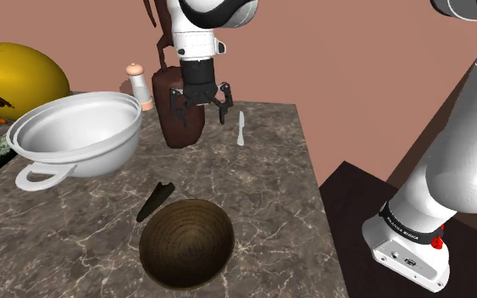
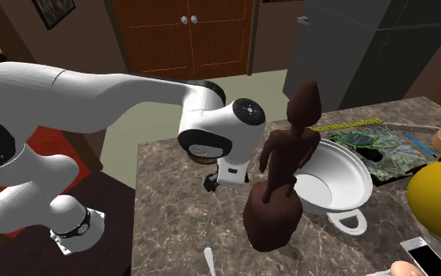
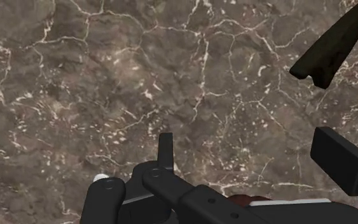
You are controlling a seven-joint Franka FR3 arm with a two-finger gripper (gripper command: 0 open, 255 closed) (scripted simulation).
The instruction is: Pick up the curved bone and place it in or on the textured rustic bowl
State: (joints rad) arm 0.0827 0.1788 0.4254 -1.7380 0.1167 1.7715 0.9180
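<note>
Hovering above the brown veined stone countertop (image 1: 266, 190), my all-black two-finger gripper (image 1: 201, 103) hung with its fingers spread wide, clasping nothing. I saw the dark curved bone (image 1: 154, 201) lying flat on the counter, just beside the brown ridged round bowl (image 1: 185, 241).

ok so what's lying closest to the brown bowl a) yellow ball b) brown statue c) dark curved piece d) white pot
c: the dark curved piece lies just beside the rim of the brown bowl, while the others sit farther off.
</note>
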